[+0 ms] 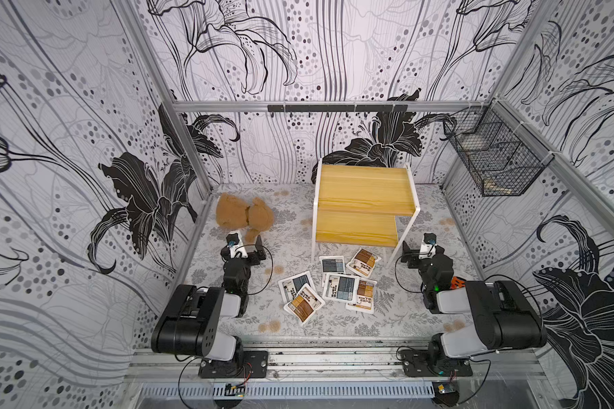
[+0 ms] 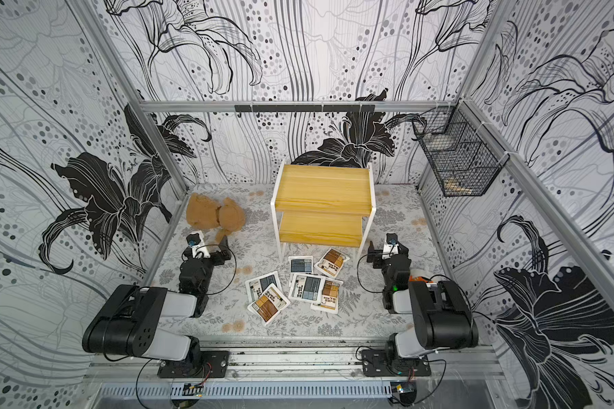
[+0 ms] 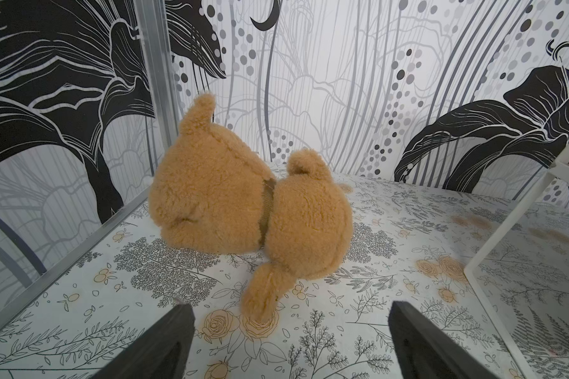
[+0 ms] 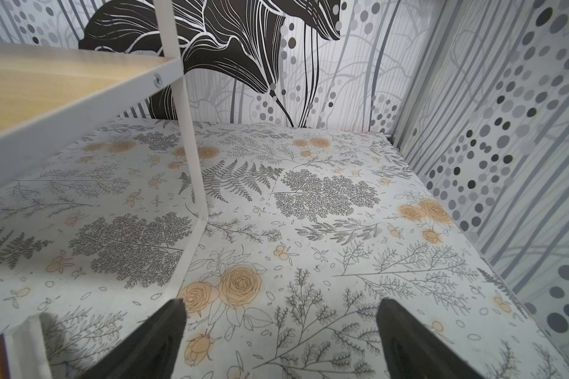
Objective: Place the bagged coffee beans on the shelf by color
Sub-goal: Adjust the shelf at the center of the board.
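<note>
Both grippers gape wide and hold nothing. The left gripper [image 3: 291, 310] has the teddy bear [image 3: 243, 203] just ahead, while the right gripper [image 4: 281, 303] has open table [image 4: 326, 229] ahead, a wall [image 4: 506, 131] on its right and a leg of the shelf [image 4: 185, 131] close on its left. Between them, a little behind, six white coffee bags [image 1: 341, 287], three brown and three blue-grey, lie overlapping on the flowery table, just before the yellow two-step shelf.

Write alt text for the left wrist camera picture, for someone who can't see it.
A tan teddy bear lies on the floral-printed tabletop, facing away, just beyond the open, empty black fingers of the left gripper. A white leg of the shelf stands off to one side, with black-and-white flower wallpaper behind.
</note>
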Controlling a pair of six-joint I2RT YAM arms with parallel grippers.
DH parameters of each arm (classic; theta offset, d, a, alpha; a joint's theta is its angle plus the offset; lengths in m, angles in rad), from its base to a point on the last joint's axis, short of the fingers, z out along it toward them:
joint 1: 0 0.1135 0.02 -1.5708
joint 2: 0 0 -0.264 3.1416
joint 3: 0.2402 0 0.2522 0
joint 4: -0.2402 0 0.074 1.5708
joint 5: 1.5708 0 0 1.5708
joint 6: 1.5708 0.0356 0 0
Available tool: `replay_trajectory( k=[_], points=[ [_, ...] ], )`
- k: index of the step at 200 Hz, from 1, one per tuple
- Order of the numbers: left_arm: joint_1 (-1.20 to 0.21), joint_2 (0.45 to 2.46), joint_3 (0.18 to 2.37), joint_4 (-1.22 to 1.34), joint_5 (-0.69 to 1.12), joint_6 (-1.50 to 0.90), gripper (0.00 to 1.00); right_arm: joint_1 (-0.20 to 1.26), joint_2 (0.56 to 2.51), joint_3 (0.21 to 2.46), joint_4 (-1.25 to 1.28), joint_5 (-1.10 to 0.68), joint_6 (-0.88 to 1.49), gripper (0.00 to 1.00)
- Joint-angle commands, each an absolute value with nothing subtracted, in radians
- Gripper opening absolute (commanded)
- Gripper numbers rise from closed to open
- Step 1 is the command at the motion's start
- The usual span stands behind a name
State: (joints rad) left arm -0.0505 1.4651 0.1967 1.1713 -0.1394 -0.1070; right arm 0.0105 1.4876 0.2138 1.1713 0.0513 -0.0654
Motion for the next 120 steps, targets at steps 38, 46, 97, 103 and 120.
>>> replay_trajectory(
  k=[38, 46, 97, 103, 120],
  points=[
    [-0.057, 1.474, 0.211, 1.217, -0.164, -0.1, 0.97, -0.003, 1.5, 0.238, 1.158, 0.022, -0.065, 0.96],
    [-0.056, 1.474, 0.211, 1.217, -0.164, -0.1, 0.97, -0.005, 1.499, 0.238, 1.158, 0.023, -0.066, 0.97],
    [-0.056, 1.473, 0.211, 1.219, -0.163, -0.1, 0.97, -0.005, 1.499, 0.238, 1.157, 0.022, -0.065, 0.97],
    [-0.057, 1.474, 0.211, 1.216, -0.165, -0.099, 0.97, -0.005, 1.5, 0.239, 1.156, 0.021, -0.065, 0.96],
    [-0.057, 1.472, 0.212, 1.216, -0.162, -0.097, 0.97, -0.005, 1.5, 0.238, 1.158, 0.021, -0.065, 0.96]
  ],
)
